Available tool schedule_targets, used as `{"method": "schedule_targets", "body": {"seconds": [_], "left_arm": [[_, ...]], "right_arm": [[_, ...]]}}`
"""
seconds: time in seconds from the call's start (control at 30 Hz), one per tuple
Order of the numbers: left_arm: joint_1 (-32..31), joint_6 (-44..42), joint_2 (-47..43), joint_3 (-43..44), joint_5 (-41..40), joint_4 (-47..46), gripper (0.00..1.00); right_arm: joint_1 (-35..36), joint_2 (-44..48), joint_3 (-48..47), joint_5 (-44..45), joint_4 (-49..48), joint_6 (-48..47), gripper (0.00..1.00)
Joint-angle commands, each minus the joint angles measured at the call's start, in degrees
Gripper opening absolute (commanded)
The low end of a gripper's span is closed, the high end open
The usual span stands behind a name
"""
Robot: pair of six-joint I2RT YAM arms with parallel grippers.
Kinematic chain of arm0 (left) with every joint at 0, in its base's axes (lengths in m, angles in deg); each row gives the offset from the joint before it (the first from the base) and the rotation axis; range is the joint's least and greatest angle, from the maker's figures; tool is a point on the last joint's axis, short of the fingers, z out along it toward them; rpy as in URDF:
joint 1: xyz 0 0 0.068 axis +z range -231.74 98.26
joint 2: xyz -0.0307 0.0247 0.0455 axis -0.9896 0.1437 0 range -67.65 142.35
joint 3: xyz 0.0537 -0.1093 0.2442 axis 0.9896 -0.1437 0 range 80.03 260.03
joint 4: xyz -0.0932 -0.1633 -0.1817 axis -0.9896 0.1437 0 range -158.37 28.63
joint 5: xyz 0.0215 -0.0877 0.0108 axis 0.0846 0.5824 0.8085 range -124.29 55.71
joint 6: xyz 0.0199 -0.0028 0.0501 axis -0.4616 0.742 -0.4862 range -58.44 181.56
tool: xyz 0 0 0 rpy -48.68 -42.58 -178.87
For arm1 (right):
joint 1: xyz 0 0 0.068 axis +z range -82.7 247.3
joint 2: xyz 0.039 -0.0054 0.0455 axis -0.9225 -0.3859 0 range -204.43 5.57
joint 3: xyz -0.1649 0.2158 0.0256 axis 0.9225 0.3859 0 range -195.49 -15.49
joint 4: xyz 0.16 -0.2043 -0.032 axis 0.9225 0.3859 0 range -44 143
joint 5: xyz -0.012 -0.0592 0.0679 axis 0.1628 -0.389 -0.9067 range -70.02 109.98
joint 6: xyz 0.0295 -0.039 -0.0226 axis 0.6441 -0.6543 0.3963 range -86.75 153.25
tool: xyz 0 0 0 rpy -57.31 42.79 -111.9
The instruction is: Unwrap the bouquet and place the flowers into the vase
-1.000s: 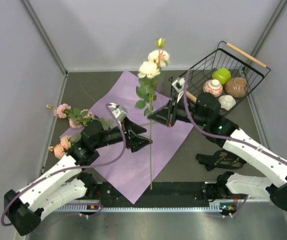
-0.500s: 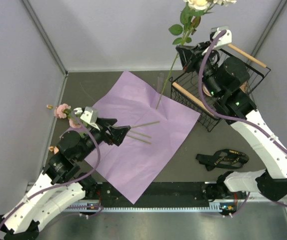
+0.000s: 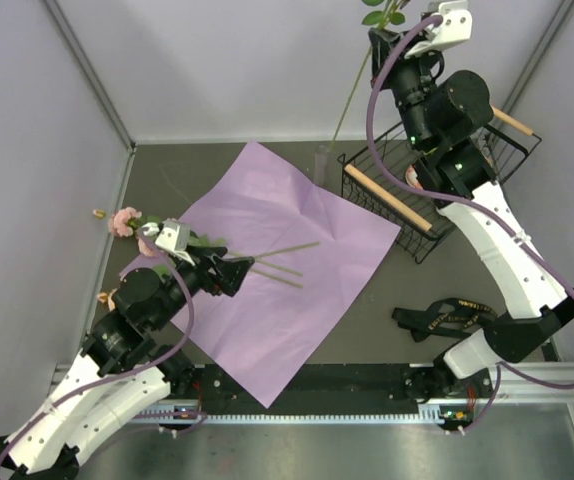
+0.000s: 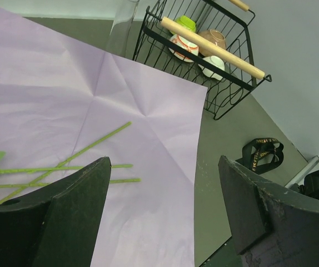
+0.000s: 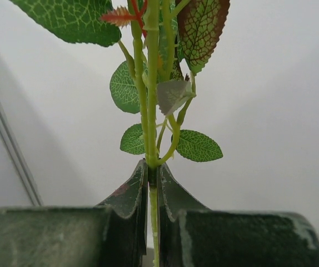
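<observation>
Flower stem (image 5: 150,111) pinched in right hand (image 5: 152,169), wrist view; left hand (image 4: 164,172) agape

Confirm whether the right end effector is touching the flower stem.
Touching. The right wrist view shows the right end effector with both fingers pressed against the green flower stem, with no gap on either side.

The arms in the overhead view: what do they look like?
The left arm and right arm both have white shells and black joints, each trailed by a purple cable. The left tool and right tool have dark wedge-shaped fingers.
</observation>
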Motion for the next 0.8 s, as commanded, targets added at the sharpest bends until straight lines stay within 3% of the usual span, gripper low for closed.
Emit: {"method": "schedule_targets", "body": {"seconds": [0.0,0.33,0.77], "left_arm": [[-0.05,0.47,1.13,0.62,-0.71,-1.75,0.84],[-0.05,-0.23,1.48,1.06,-1.85,-1.58,0.84],[0.04,-1.29,1.22,1.85,-2.91,0.09,0.84]], "right_arm": [[-0.49,-2.02,-4.94,-0.37,-3.73,-2.37,0.00],[-0.58,-8.26,-10.40,-1.78,-2.85,-2.90,0.00],[-0.67,-10.28,-7.68,-2.48,-3.82,-2.46,0.00]]}}
